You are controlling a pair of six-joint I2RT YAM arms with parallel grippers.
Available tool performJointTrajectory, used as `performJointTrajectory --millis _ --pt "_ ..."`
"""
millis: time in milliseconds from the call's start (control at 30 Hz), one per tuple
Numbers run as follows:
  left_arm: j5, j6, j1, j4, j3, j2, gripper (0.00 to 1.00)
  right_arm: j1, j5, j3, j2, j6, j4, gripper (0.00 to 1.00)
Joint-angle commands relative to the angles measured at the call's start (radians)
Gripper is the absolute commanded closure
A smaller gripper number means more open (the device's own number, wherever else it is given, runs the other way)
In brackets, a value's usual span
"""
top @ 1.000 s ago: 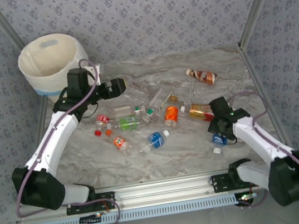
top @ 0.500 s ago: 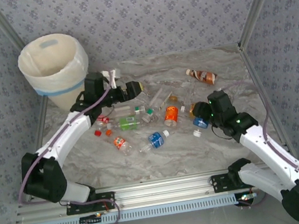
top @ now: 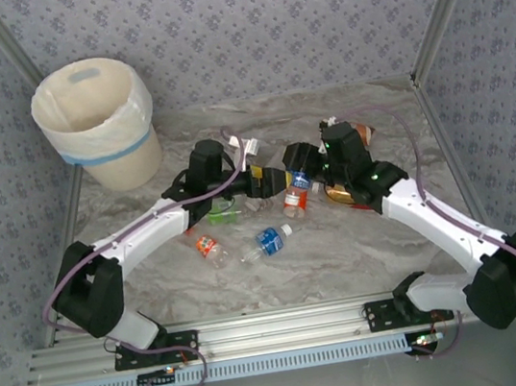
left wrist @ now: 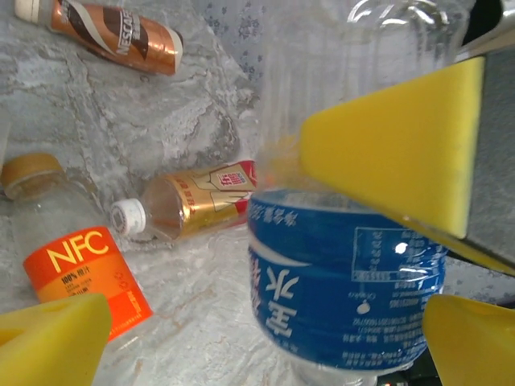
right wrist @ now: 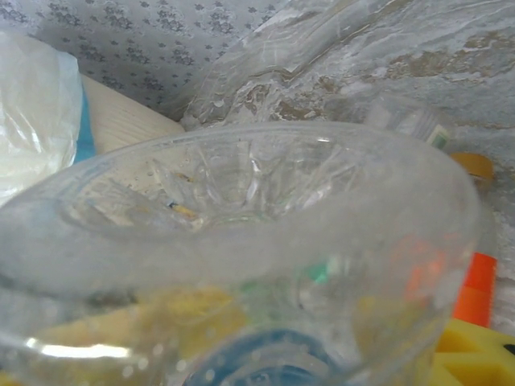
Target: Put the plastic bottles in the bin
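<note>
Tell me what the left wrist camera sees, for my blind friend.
A clear blue-labelled bottle looms close, a yellow pad pressing its side. Behind it on the marble table lie an orange-labelled bottle, a gold-labelled bottle and a brown bottle.

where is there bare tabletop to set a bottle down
Bare: the grey marble table along the near rail, in front of the lying blue-labelled clear plastic bottle; also the far strip right of the round cream-white bin. Crowded: mid-table, around the orange-labelled clear bottle.
</note>
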Motion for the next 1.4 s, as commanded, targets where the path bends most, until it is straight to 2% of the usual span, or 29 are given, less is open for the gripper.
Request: performJointTrajectory --millis 0,100,233,367,433,533,600,733,833,900,1000,1167,1267,1367 --pt "0.028 0.052 -0.003 0.045 0.052 0.015 0.01 0.011 -0.064 0.049 0.017 0.026 0.079 0.38" --pt "0.039 0.065 -0.002 0.063 0.060 0.023 0.01 0.014 -0.093 0.052 0.027 0.047 0.117 0.38" --pt "0.157 0.073 -0.003 0.099 0.080 0.050 0.01 0.014 -0.090 0.044 0.023 0.069 0.145 0.39" --pt "0.192 0.098 -0.011 0.096 0.078 0.065 0.02 0.012 -0.119 0.041 0.034 0.097 0.206 0.38" --pt "0.188 0.118 -0.013 0.073 0.087 0.070 0.08 0.012 -0.136 0.047 0.044 0.106 0.220 0.38" --pt "0.200 0.144 -0.013 0.037 0.107 0.072 0.25 0.013 -0.146 0.058 0.052 0.102 0.207 0.37" --pt "0.198 0.148 -0.012 0.036 0.107 0.070 0.33 0.012 -0.146 0.058 0.052 0.100 0.200 0.36" --pt "0.165 0.145 -0.011 0.032 0.104 0.064 0.40 0.013 -0.166 0.062 0.052 0.084 0.184 0.27" --pt "0.093 0.143 -0.008 0.013 0.104 0.056 0.42 0.012 -0.153 0.089 0.044 0.024 0.085 0.14" --pt "0.023 0.156 -0.005 -0.030 0.113 0.055 0.44 0.010 -0.121 0.115 0.027 -0.026 0.001 0.07" --pt "-0.029 0.161 0.012 -0.071 0.114 0.056 0.44 0.008 -0.072 0.149 -0.005 -0.080 -0.096 0.01" --pt "-0.083 0.167 0.055 -0.137 0.116 0.031 0.48 0.009 0.129 0.178 -0.070 -0.118 -0.227 0.00" --pt "-0.175 0.207 0.074 -0.262 0.169 -0.009 0.50 0.008 0.300 0.169 -0.108 -0.082 -0.294 0.00" --pt "-0.289 0.286 0.074 -0.398 0.248 -0.059 0.50 0.008 0.388 0.162 -0.124 -0.076 -0.343 0.00"
